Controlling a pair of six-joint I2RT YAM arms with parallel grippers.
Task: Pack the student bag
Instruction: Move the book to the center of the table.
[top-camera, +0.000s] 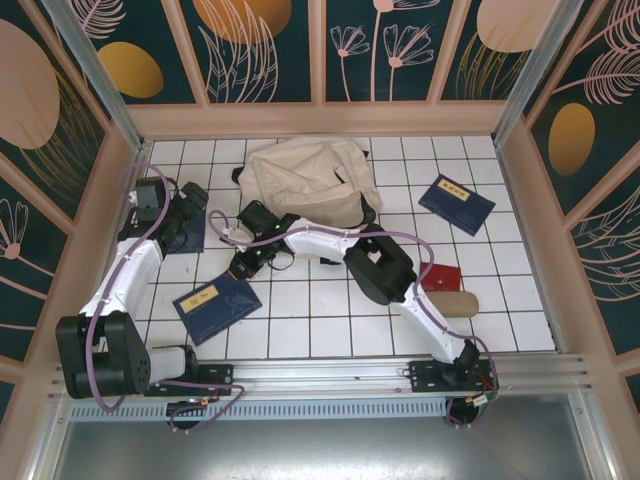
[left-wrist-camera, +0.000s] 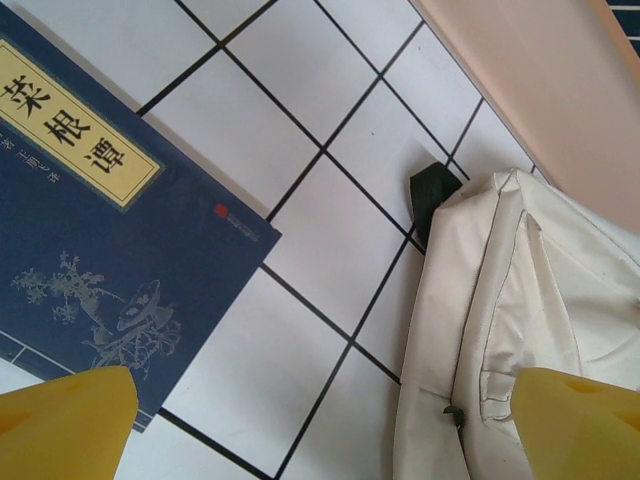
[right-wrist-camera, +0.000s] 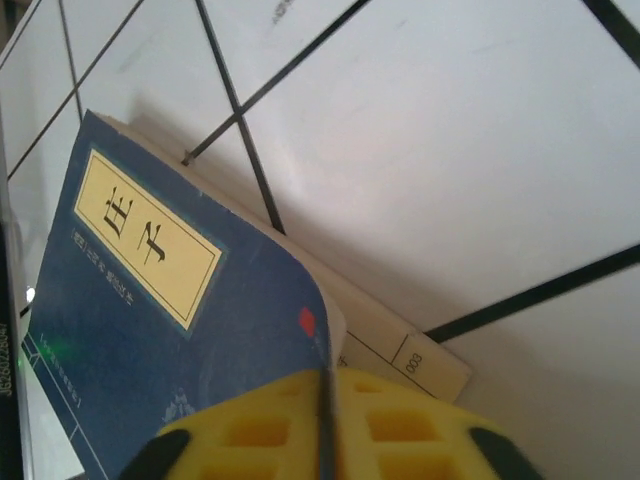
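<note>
The student bag (top-camera: 310, 180), beige and soft, lies at the back middle of the tiled table; its cream side (left-wrist-camera: 520, 320) shows in the left wrist view. My right gripper (top-camera: 245, 265) reaches across to the left. Its yellow jaws (right-wrist-camera: 325, 420) are shut on the lifted cover corner of a navy book (right-wrist-camera: 190, 330), which lies at the near left (top-camera: 217, 306). Left of the bag, my left gripper (top-camera: 185, 222) hangs open above the tiles (left-wrist-camera: 320, 440). A second navy book (left-wrist-camera: 90, 230) lies on one side of it and the bag on the other.
A third navy book (top-camera: 455, 203) lies at the back right. A red flat item (top-camera: 441, 277) and a tan pouch (top-camera: 461, 303) sit beside the right arm. Peach-framed dark teal walls (top-camera: 110, 210) close the table on the left, back and right.
</note>
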